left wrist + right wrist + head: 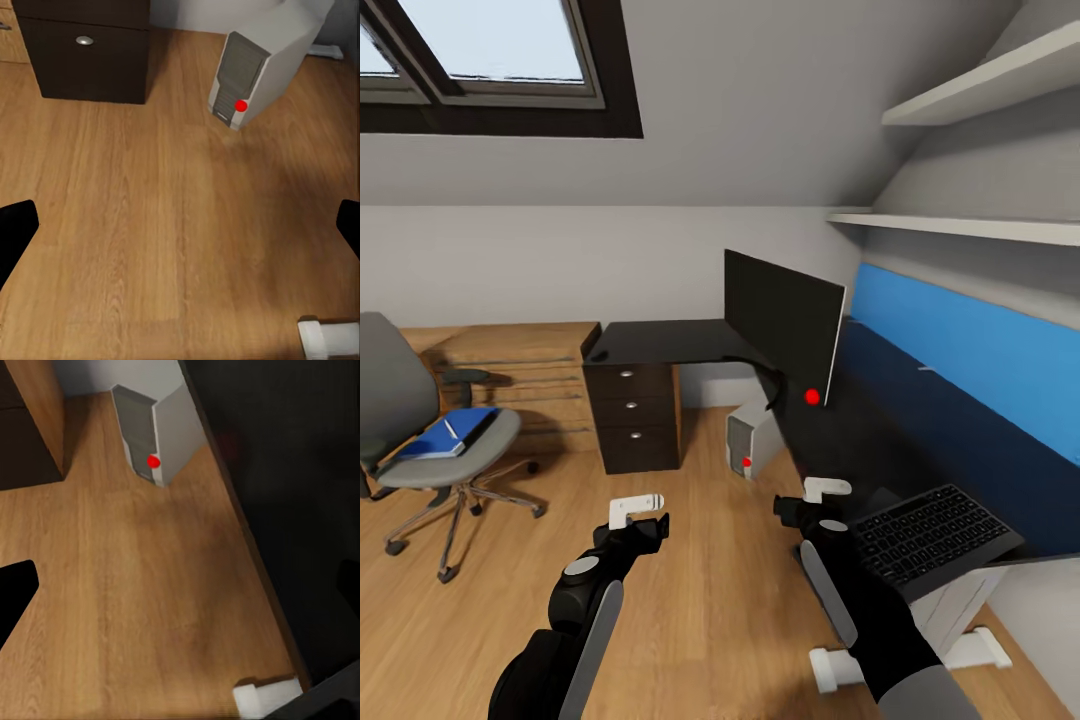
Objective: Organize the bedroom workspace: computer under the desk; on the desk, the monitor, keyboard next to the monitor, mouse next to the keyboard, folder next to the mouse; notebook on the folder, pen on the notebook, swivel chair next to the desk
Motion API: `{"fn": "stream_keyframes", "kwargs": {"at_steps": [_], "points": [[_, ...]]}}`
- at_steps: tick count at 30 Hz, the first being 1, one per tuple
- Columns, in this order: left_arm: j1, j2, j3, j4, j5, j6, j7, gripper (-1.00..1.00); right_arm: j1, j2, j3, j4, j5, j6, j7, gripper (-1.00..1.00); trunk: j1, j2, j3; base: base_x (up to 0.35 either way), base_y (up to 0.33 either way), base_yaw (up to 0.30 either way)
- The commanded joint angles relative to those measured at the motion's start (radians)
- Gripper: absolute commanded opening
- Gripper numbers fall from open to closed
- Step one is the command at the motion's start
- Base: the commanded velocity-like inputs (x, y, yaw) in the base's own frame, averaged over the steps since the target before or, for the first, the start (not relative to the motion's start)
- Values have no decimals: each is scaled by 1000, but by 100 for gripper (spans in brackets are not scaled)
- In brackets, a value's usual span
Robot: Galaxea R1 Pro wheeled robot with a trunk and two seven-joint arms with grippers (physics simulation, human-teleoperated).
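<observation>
Attic bedroom, wood floor, skylight, blue wall panel (970, 350) behind the black L-shaped desk (660, 342); head view: monitor (785, 325) upright on the desk, keyboard (930, 535) flat on the near end of the desk, silver computer (755, 435) tower on the floor under the desk; swivel chair (420, 430) well apart from the desk, blue folder (448, 432) lying on its seat with a thin white pen (451, 428) on top; notebook not clearly told apart; drawer unit (632, 415) shut, contents hidden; left gripper (638, 512) and right gripper (815, 500) both hang over bare floor, holding nothing.

Left wrist view: floor, drawer unit, computer with red light; dark finger edges far apart, so jaws spread, empty.

Right wrist view: computer beside the desk edge; fingers likewise wide, empty.

Judgement: folder likely light, thin, stiff, slick; best pinched at an edge overhanging the seat; pen may roll off if the folder tilts.
</observation>
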Motion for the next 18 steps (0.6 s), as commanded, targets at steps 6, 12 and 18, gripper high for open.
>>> {"fn": "stream_keyframes", "kwargs": {"at_steps": [6, 12, 18], "points": [[-1, 0, -1, -1, 11, 3, 9, 100, -1, 1, 2, -1, -10, 1, -10, 100, 0, -1, -1, -78, 287, -73], [-1, 0, -1, -1, 11, 3, 9, 100, -1, 20, 2, 6, -10, 1, -10, 100, 0, -1, -1, -136, 106, -4], [-1, 0, -1, -1, 11, 3, 9, 100, 0, 22, 2, 8, -9, -1, -9, 100, 0, -1, -1, -218, 46, 0]]}}
